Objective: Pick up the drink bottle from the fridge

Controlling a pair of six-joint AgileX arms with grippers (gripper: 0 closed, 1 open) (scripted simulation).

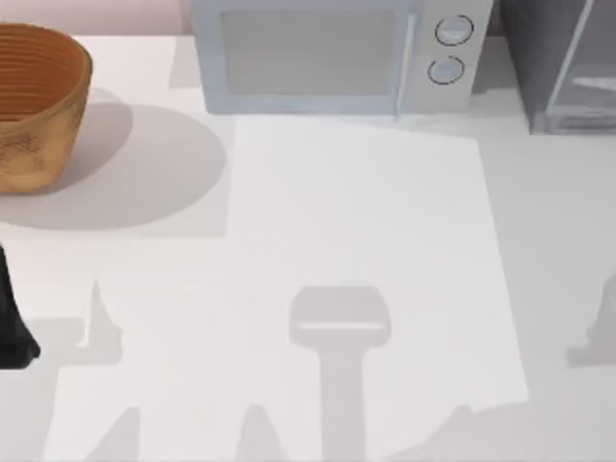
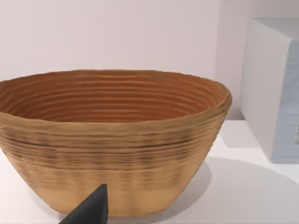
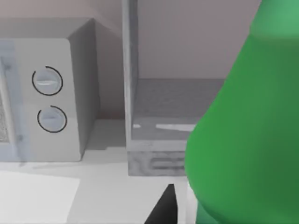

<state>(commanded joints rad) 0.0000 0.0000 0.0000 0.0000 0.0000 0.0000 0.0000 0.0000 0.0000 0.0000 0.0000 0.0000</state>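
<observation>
The drink bottle (image 3: 243,140) is bright green and looms very close in the right wrist view. My right gripper (image 3: 184,211) is shut on it, with one dark fingertip (image 3: 163,210) showing beside its base. Behind the bottle stands the fridge (image 3: 159,116), its grey inside open to view; it is the dark-grey cabinet (image 1: 563,63) at the table's far right corner. My left arm (image 1: 12,322) is parked at the table's left edge, facing the basket.
A woven brown basket (image 1: 34,106) stands at the far left, also close in front of the left wrist (image 2: 112,140). The white microwave (image 1: 337,58) with two round knobs sits at the back centre, beside the fridge. The white table (image 1: 356,241) lies in front.
</observation>
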